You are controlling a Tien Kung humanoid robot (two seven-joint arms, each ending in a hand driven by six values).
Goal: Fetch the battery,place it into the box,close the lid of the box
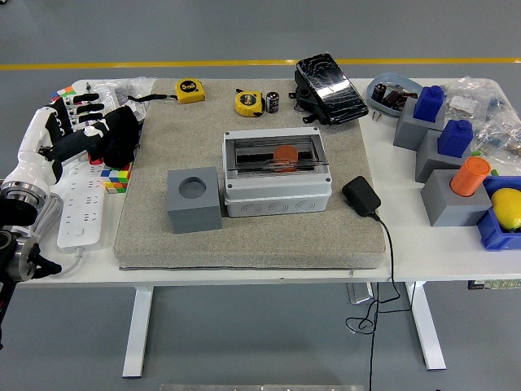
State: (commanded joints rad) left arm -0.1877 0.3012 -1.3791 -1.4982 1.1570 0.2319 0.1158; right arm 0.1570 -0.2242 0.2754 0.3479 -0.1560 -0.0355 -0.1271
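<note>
A white table (244,267) is covered at its centre by a large beige mat (252,224). On the mat, a grey junction box (277,173) is seen with its clear lid (275,154) shut, and an orange cylindrical battery (285,155) is visible inside it through the lid. Just left of the box stands a grey block (195,199) with 1 round hole in its top. At the mat's far right corner a black foot pedal (329,77) is placed. The left hand (89,130) is held over the table's left edge, above a white power strip (81,204); its fingers are spread loosely and nothing is grasped. A black power adapter (361,195) lies right of the box. 2 yellow tape measures (190,90) are set along the far edge of the mat, and a small black capacitor (273,102) stands just beside the right one.
</note>
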